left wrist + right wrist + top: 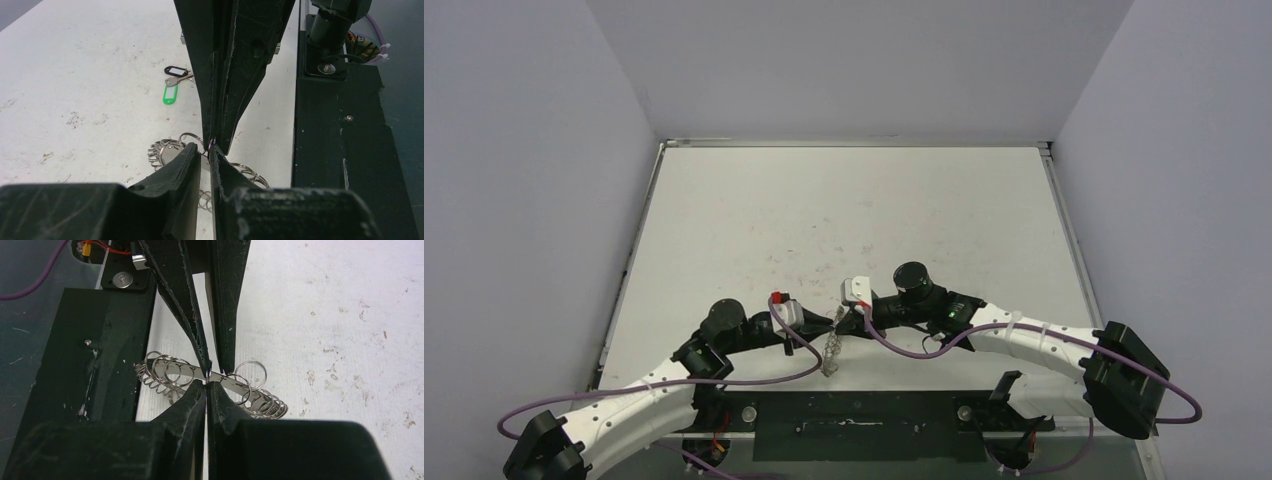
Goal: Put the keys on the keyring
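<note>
The keyring point(831, 356), a silvery band fringed with small wire loops, hangs just above the table's near edge between my two grippers. My left gripper point(828, 326) and right gripper point(843, 320) meet tip to tip, both shut on it. In the left wrist view my left gripper point(206, 149) pinches the keyring point(162, 151), with the right gripper point(215, 142) coming down from above. In the right wrist view my right gripper point(206, 384) pinches the keyring point(260, 401). The keys point(172, 82), with green and black tags, lie on the table apart from the ring. They are hidden in the top view.
The black base plate point(854, 420) runs along the near edge, right beside the hanging ring; it also shows in the left wrist view point(340, 150) and the right wrist view point(100, 340). The scuffed white table point(844, 210) is walled on three sides.
</note>
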`<act>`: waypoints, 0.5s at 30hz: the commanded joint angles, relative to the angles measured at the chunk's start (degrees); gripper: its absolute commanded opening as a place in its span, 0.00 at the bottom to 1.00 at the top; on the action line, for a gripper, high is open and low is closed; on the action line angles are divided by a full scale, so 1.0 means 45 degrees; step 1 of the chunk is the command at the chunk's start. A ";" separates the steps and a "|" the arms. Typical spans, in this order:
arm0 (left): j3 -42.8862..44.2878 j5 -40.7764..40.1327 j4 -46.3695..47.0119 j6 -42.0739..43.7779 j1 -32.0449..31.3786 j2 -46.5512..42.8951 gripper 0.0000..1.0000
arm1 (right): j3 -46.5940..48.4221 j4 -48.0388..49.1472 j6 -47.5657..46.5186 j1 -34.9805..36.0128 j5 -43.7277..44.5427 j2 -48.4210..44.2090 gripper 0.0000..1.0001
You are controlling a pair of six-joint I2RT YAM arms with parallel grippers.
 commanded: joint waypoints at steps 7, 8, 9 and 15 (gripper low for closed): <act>0.0853 -0.0503 -0.1035 0.0388 -0.0150 -0.0327 0.11 | 0.0104 0.0557 -0.0010 -0.0033 -0.0648 -0.0389 0.00; 0.0861 -0.0630 -0.1178 0.0379 -0.0156 -0.0475 0.12 | 0.0086 0.0575 -0.0010 -0.0045 -0.0648 -0.0389 0.00; 0.0874 -0.0756 -0.1323 0.0378 -0.0174 -0.0699 0.13 | 0.0065 0.0606 -0.0010 -0.0063 -0.0643 -0.0386 0.00; 0.0796 -0.1448 -0.1955 0.0386 -0.0224 -0.1424 0.10 | 0.0044 0.0753 0.0048 -0.0087 -0.0700 -0.0311 0.00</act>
